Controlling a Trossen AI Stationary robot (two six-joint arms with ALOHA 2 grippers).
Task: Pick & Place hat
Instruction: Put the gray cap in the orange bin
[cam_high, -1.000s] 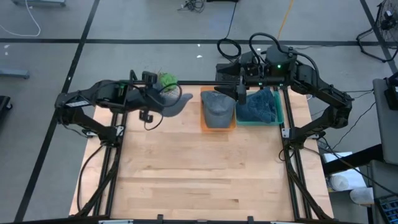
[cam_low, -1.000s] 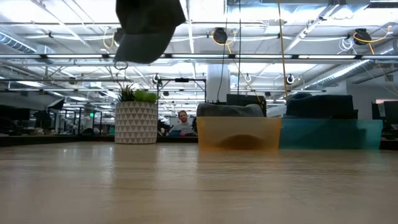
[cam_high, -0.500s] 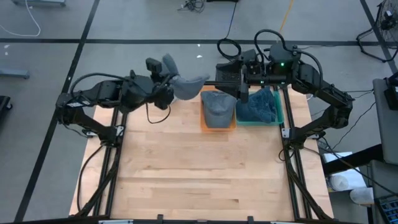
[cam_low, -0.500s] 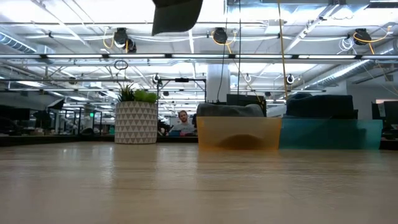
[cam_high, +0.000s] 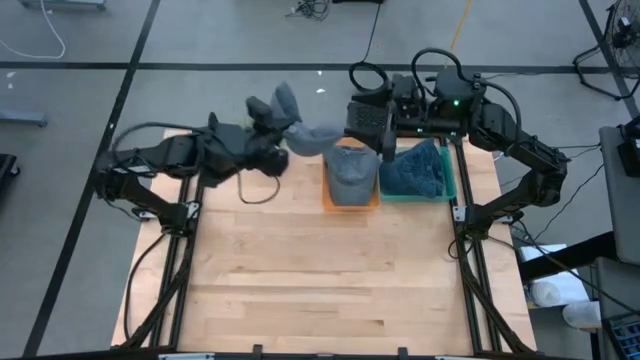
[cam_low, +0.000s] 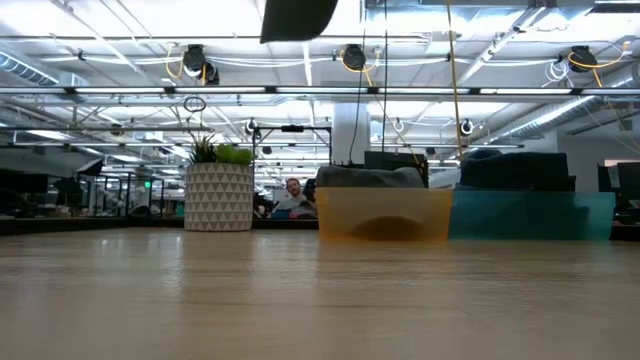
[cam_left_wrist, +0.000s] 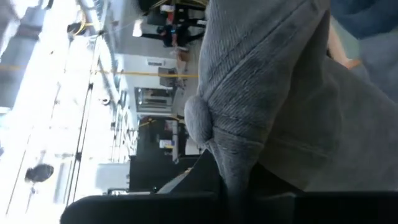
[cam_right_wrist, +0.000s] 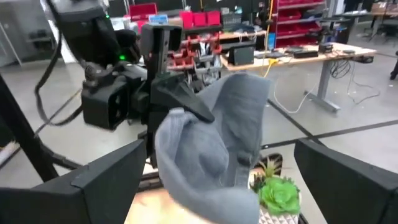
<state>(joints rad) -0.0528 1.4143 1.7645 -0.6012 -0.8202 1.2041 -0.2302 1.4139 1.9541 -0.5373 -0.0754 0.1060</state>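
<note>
A grey corduroy hat (cam_high: 308, 138) is held high in the air by my left gripper (cam_high: 283, 147), just left of the orange bin (cam_high: 327, 190). Only the hat's lowest part (cam_low: 295, 14) shows in the low view. In the right wrist view the hat (cam_right_wrist: 211, 149) sticks out from the left gripper's dark fingers (cam_right_wrist: 180, 99). Another grey hat (cam_high: 350, 172) lies in the orange bin. Dark blue cloth (cam_high: 415, 170) fills the teal bin (cam_high: 450, 185). My right gripper (cam_high: 385, 135) hovers open over the bins' far edge, facing the held hat. My left gripper pinches a bunched fold of the hat's cloth (cam_left_wrist: 235, 165) between its two fingers, next to a small round bump (cam_left_wrist: 198, 119). The fingers come nearly level from the table's left. The hat is lifted clear and juts out past the fingers toward the right arm.
A potted green plant (cam_low: 218, 190) in a patterned pot stands at the far left of the bins and also shows below the hat in the right wrist view (cam_right_wrist: 280, 193). The wooden table (cam_high: 320, 280) stretches bare toward the near edge. A person (cam_low: 292, 195) sits far behind the table.
My left gripper has risen and gone toward the table's right, nearer the orange bin, tipping up from a slant to nearly level and rolling. The hat, which hung below it, has swung up and now juts toward the right arm. It has almost left the low view's top.
</note>
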